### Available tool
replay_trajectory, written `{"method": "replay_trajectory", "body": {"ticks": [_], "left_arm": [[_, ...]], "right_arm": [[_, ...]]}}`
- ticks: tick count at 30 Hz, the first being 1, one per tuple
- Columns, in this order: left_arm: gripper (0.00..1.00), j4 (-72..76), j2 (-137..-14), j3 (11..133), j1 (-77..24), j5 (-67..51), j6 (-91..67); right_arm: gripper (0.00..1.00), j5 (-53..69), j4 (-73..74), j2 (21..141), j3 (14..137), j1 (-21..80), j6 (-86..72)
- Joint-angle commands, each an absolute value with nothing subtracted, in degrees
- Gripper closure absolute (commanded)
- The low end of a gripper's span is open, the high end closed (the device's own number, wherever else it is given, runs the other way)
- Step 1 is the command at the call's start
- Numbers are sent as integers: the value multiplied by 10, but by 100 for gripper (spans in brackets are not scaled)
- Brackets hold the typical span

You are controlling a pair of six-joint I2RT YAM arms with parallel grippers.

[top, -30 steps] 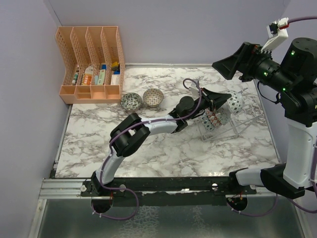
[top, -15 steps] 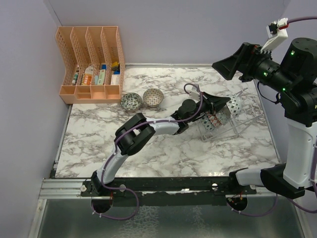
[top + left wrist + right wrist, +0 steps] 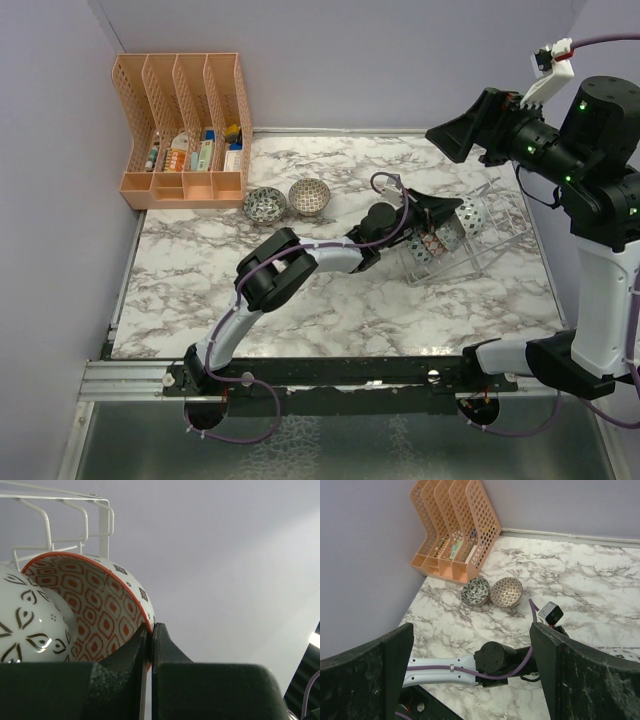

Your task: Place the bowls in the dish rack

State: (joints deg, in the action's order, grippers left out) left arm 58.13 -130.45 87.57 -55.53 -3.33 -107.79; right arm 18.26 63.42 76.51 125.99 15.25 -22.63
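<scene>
On the bench (image 3: 300, 300) the dish rack (image 3: 490, 245) is set at the right. Above it the right tool (image 3: 470, 630) is held wide open and empty. At the rack, the red bowl (image 3: 100, 610), judged stiff, slick and breakable, is pinched by its rim in the closed left tool (image 3: 151, 630).

Bright, even, diffuse light fills the overhead view; shadows around the dish rack (image 3: 490, 245) are soft and faint. Just below the rack's wires the red bowl (image 3: 100, 615) is sharp and the white bowl (image 3: 25, 625) carries a small glint, while the left gripper's fingers (image 3: 167, 655) are dark and blurred. The right gripper's fingers (image 3: 370, 680) blur too.
</scene>
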Motion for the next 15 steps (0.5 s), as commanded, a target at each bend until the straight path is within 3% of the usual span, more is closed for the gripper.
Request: {"method": "replay_trajectory", "body": {"ticks": [1, 15], "left_arm": [[100, 580, -1297, 904, -556, -55, -1091], [78, 480, -1268, 900, -544, -101, -1076]], "right_arm": [[0, 185, 639, 764, 1252, 148, -217], [1, 193, 634, 766, 1248, 149, -216]]}}
